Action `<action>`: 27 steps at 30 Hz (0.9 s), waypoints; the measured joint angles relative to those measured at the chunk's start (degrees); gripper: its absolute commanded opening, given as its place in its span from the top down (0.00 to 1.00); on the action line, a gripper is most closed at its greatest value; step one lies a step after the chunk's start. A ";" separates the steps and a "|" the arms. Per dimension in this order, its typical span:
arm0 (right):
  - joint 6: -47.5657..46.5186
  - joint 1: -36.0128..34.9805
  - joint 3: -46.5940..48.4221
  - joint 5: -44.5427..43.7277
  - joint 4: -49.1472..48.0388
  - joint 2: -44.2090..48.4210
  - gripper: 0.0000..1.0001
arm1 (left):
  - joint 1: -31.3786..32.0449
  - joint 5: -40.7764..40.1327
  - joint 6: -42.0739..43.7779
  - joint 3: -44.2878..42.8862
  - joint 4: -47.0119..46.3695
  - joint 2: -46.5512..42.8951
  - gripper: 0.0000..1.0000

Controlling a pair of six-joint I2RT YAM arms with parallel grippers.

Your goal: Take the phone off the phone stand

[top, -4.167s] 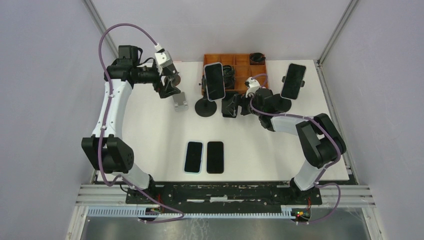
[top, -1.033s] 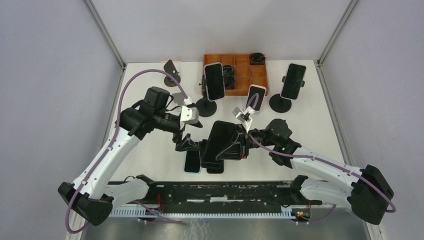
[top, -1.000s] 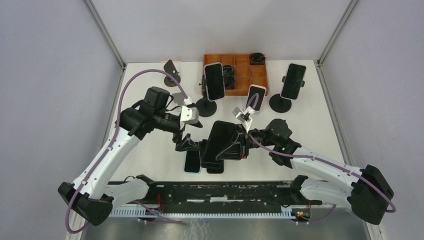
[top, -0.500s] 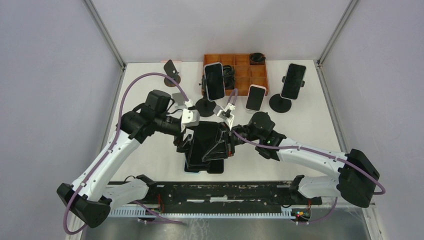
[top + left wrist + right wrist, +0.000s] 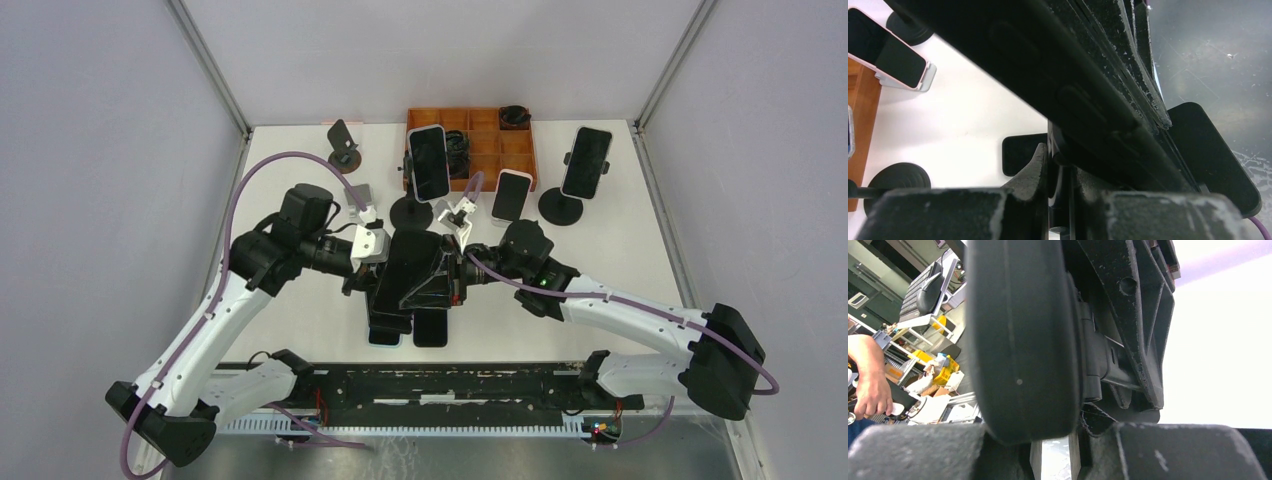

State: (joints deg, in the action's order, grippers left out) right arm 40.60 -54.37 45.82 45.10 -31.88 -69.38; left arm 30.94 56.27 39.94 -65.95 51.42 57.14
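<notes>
A black phone (image 5: 408, 268) clamped in its phone stand (image 5: 440, 290) hangs tilted above the table's middle, between both arms. My left gripper (image 5: 376, 268) comes in from the left and is shut on the phone's edge. In the left wrist view the phone (image 5: 1058, 90) runs diagonally, with its edge pinched in the left gripper (image 5: 1068, 200). My right gripper (image 5: 456, 282) holds the stand from the right. The right wrist view shows the stand's round black base (image 5: 1023, 340) with the right gripper (image 5: 1068, 450) shut on the stand below it.
Two dark phones (image 5: 430, 332) lie flat under the held one. At the back stand an orange tray (image 5: 520, 125), a black phone on a stand (image 5: 428, 162), a white phone (image 5: 512, 195), another black phone on a stand (image 5: 586, 160) and an empty stand (image 5: 343, 142).
My left gripper has closed on the phone's edge. The right arm has carried the stand and phone left.
</notes>
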 measured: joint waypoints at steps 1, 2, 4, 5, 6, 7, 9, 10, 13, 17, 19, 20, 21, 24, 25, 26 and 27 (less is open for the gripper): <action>-0.26 0.00 0.50 -0.22 1.11 0.02 0.95 | -0.09 -0.02 0.00 0.00 -0.15 -0.15 0.98; -0.61 0.04 1.05 -0.42 2.32 0.02 0.94 | -0.20 -0.02 0.00 -0.02 -0.28 -0.22 0.98; -1.05 0.48 1.92 -0.72 4.17 0.09 0.89 | -0.44 0.02 0.00 -0.02 -0.68 -0.42 0.98; -1.01 0.66 1.97 -0.85 4.37 0.20 0.85 | -0.48 0.00 0.00 -0.02 -0.85 -0.48 0.98; -0.87 0.92 1.97 -0.87 4.57 0.31 0.76 | -0.48 -0.02 -0.02 -0.02 -1.01 -0.50 0.98; -0.74 1.05 1.97 -0.87 4.61 0.35 0.66 | -0.48 -0.04 -0.02 -0.02 -1.18 -0.50 0.98; -0.28 1.49 1.97 -0.94 4.61 0.33 0.52 | -0.48 -0.66 -0.04 -0.02 -1.55 -0.50 0.98; -0.42 1.68 1.99 -1.84 5.03 0.35 0.47 | -0.50 -0.96 -0.11 -0.02 -1.33 -0.50 0.98; -1.90 2.23 3.23 -4.28 9.46 0.26 0.40 | -0.55 -2.19 0.02 -0.02 -0.50 -0.48 0.98; -3.89 2.67 5.95 -7.45 14.80 0.42 0.34 | -0.81 -3.63 1.16 -0.09 0.76 -0.48 0.98; -4.48 2.99 6.69 -8.57 15.85 0.55 0.32 | -0.85 -3.87 1.75 -0.09 1.44 -0.48 0.98; -4.72 3.08 7.04 -9.05 16.35 0.63 0.31 | -0.85 -3.98 1.90 -0.09 1.86 -0.48 0.98; -4.98 3.13 7.39 -9.55 16.83 0.70 0.31 | -0.85 -4.07 2.03 -0.09 2.23 -0.48 0.98; -5.88 3.13 8.50 -11.23 18.16 0.90 0.29 | -0.85 -4.09 2.34 -0.11 2.93 -0.46 0.98; -6.32 3.13 8.90 -11.96 18.71 1.03 0.29 | -0.85 -4.13 2.38 -0.13 3.04 -0.44 0.98; -6.75 3.13 9.29 -12.76 19.23 1.22 0.29 | -0.85 -4.15 2.45 -0.39 3.54 -0.26 0.98; -7.17 3.13 9.53 -13.49 19.47 1.46 0.30 | -0.85 -4.15 2.54 -0.70 4.04 -0.07 0.98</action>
State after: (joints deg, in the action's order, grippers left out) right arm 33.43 -51.24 55.35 31.62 -12.40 -67.92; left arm 30.09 52.12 42.48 -66.65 55.46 57.08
